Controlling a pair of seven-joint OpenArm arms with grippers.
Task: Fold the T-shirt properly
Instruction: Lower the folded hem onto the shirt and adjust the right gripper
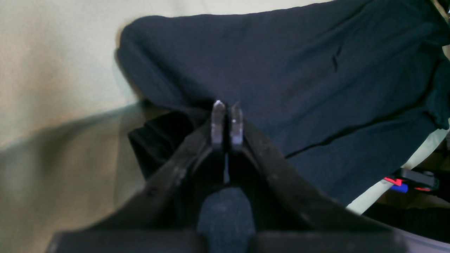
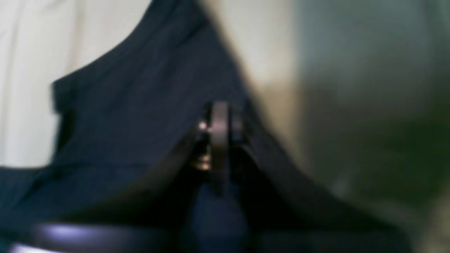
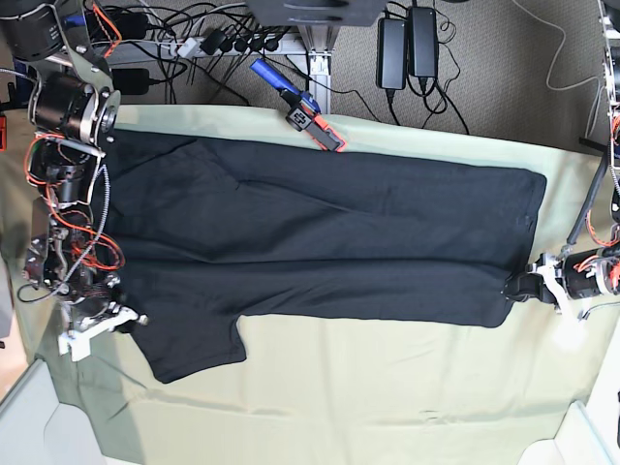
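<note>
The black T-shirt (image 3: 320,232) lies spread lengthwise across the pale green cloth, one sleeve (image 3: 194,344) pointing toward the front. In the base view my left gripper (image 3: 523,288) is at the shirt's right front corner, shut on the fabric. Its wrist view shows the fingertips (image 1: 218,116) pressed together with the T-shirt (image 1: 281,77) stretching away beyond them. My right gripper (image 3: 131,320) is at the shirt's left edge beside the sleeve. In its blurred wrist view the right gripper (image 2: 220,116) is closed, with the dark T-shirt (image 2: 133,105) draped around the fingers.
The pale green cloth (image 3: 368,397) covers the table. A red and blue tool (image 3: 300,108) lies at the table's far edge, touching the shirt's back border. Cables and power bricks (image 3: 407,44) sit on the floor behind it. Both arm bases flank the table.
</note>
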